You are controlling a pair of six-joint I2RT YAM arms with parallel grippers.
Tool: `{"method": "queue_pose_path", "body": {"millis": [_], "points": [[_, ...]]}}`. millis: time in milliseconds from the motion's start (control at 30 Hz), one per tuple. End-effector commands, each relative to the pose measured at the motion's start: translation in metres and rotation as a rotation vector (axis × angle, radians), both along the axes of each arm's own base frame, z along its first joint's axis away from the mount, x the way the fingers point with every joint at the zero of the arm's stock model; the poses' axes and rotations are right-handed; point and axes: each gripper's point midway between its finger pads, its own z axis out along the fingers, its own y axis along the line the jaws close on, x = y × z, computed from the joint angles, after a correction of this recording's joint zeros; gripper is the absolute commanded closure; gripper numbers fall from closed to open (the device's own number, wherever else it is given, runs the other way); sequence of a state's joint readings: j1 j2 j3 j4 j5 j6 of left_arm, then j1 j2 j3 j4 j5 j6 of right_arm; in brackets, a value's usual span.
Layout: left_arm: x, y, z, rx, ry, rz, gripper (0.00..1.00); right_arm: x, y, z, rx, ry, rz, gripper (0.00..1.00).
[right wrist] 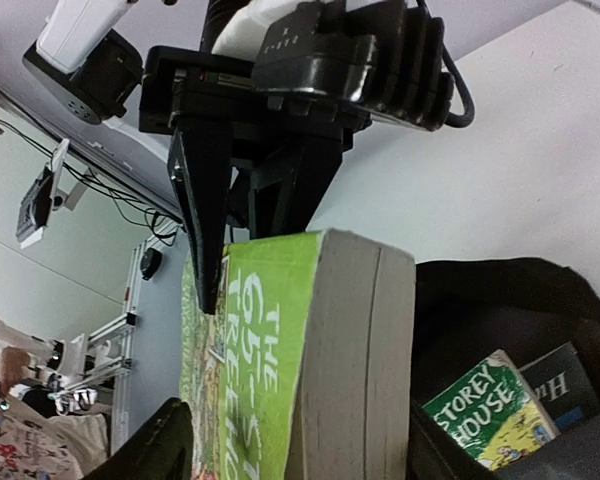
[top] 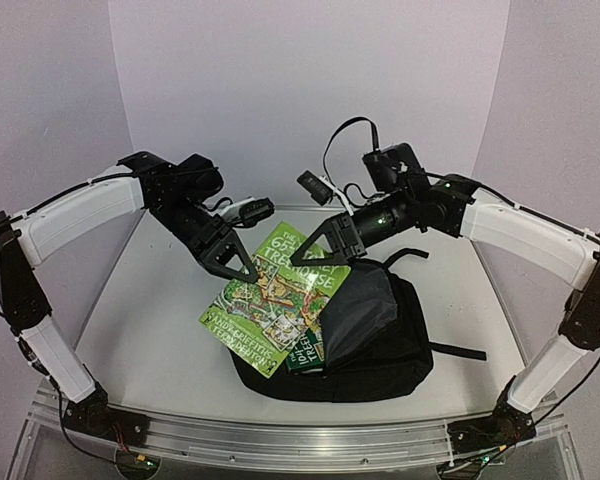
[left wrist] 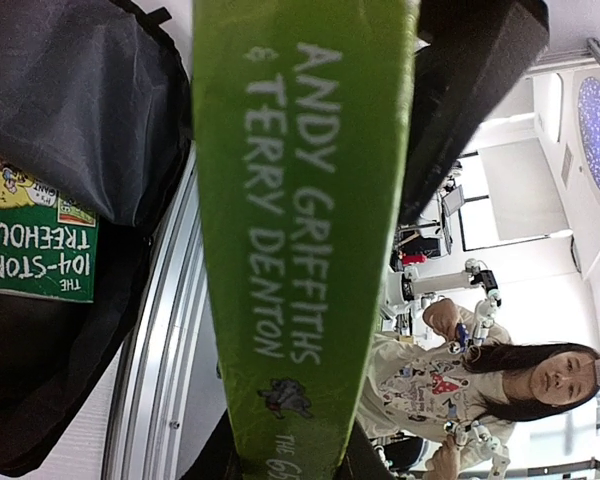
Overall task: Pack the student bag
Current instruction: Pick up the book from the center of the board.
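While left gripper (top: 232,270) clamps book (top: 270,295) (green), student bag (top: 380,345) gapes below.

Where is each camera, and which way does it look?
Top external: above and behind the arms, looking down at the large black fabric backpack; both arms show, left gripper and right gripper at the green paperback book.
Left wrist: on the left arm, looking along the book's spine towards the table edge; own finger beside it.
Right wrist: on the right arm, facing the book's page edge and the left gripper; own fingertip below.
Shared: all see book and backpack.
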State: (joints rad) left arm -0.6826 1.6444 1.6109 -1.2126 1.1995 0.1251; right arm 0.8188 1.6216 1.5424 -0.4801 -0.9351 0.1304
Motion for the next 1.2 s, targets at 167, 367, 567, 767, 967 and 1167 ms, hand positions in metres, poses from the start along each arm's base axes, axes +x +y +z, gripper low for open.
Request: {"method": "queue_pose_path", "body": {"millis": [167,367,567,767,967,1167], "points": [[0.007,-0.006,0.026,-0.101,-0.125,-0.005,0.98,-0.020,0.001,0.023,0.086,0.010,0.111,0.92],[0.061,-0.001,0.033,-0.129,-0.383,0.266,0.50,0.023,-0.005,0.034,0.139,-0.028,-0.170,1.00],[0.108,0.047,0.070,-0.291,-0.488,0.628,0.11,0.040,-0.029,0.075,0.387,-0.040,-0.329,1.00],[0.123,0.055,0.075,-0.314,-0.454,0.751,0.05,0.033,-0.044,0.107,0.579,-0.038,-0.363,1.00],[0.108,0.052,0.080,-0.378,-0.433,0.680,0.03,0.038,-0.063,0.130,0.716,-0.061,-0.456,1.00],[0.084,0.043,0.087,-0.463,-0.376,0.511,0.02,0.046,-0.065,0.133,0.810,-0.014,-0.481,1.00]]}}
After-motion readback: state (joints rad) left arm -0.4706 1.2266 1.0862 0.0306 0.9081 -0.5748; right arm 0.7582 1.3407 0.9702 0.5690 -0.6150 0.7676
